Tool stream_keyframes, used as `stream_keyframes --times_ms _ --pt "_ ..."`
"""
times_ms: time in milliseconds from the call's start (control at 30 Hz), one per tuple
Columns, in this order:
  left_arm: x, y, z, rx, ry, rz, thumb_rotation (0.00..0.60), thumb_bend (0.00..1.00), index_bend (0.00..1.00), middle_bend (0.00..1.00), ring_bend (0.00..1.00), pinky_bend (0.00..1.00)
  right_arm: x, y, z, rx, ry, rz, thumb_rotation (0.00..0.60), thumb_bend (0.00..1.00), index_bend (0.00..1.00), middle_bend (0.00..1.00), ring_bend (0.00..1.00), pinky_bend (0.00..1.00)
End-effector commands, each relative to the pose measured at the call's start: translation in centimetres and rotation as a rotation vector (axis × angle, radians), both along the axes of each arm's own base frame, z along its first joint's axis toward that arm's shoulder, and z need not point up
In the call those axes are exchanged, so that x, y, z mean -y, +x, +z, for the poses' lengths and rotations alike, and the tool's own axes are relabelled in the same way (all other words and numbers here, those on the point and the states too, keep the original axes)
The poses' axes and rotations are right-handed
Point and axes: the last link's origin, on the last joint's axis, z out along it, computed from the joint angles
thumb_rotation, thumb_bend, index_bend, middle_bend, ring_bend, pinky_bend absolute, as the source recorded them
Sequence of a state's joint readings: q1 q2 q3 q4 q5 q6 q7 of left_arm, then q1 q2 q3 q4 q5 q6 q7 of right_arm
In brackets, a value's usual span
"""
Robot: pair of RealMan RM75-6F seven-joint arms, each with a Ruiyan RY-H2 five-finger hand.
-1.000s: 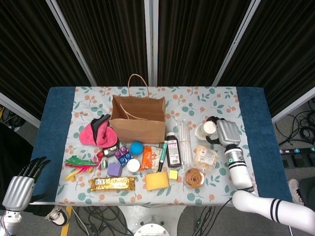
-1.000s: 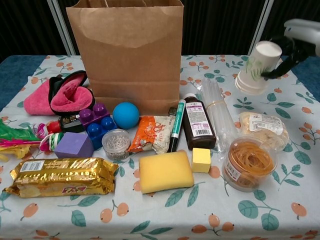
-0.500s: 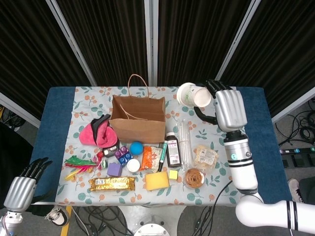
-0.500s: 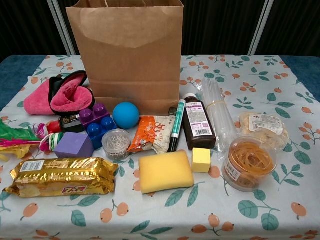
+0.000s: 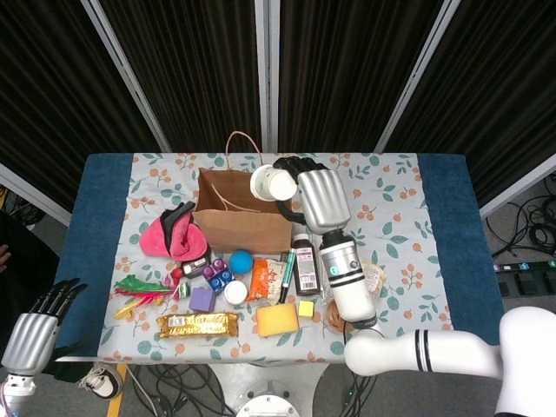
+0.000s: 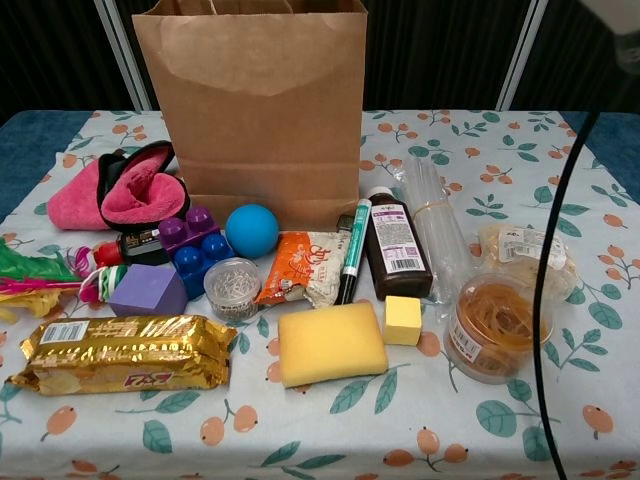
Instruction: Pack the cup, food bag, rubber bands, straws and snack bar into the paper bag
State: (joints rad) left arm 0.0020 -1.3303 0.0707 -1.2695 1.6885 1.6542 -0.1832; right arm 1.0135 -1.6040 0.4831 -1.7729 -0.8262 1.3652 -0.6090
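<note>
— Anything doing down at the near edge?

— No, the left hand (image 5: 30, 334) hangs low, fingers apart, empty.

— And further back?

— The right hand (image 5: 314, 193) grips the cup (image 5: 271, 183), tipped sideways, at the right end of the paper bag (image 5: 243, 228)'s open top.

A floral-clothed table (image 5: 395, 187) bears the paper bag (image 6: 255, 105), snack bar (image 6: 125, 352) and sponge (image 6: 331, 342).

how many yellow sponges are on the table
2. The large sponge lies at the front centre; the small sponge cube sits just right of it, in front of the dark bottle. Others may be hidden.
</note>
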Motion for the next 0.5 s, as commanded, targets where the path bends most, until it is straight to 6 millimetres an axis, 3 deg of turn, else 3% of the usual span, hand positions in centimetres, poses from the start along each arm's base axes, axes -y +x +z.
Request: stream_keyframes --times_ms 33,200,267,333,500 --pt "0.0 0.0 0.0 0.003 -0.002 0.0 0.6 0.09 0.22 0.23 0.15 0.24 -0.1 0.3 -0.9 -0.006 0.015 0.007 0.6 0.27 0.51 0.44 0.34 0.48" --pt "-0.1 0.0 -0.1 0.007 -0.003 0.0 0.6 0.09 0.22 0.23 0.15 0.25 0.0 0.3 -1.1 -0.006 0.023 0.006 0.6 0.21 0.48 0.41 0.31 0.46" --pt "0.0 0.0 -0.1 0.008 -0.002 0.002 0.6 0.09 0.22 0.23 0.15 0.25 -0.1 0.3 -1.1 -0.007 0.061 0.019 0.6 0.12 0.36 0.34 0.24 0.39" --pt "0.0 -0.1 -0.1 0.009 -0.001 0.007 0.6 0.09 0.22 0.23 0.15 0.25 -0.1 0.2 -0.9 -0.013 0.099 0.051 0.6 0.02 0.18 0.23 0.12 0.26" --pt "-0.1 -0.2 -0.1 0.006 0.0 0.008 0.6 0.09 0.22 0.23 0.15 0.25 0.2 -0.1 0.0 0.007 0.102 0.087 0.6 0.0 0.02 0.11 0.01 0.13"
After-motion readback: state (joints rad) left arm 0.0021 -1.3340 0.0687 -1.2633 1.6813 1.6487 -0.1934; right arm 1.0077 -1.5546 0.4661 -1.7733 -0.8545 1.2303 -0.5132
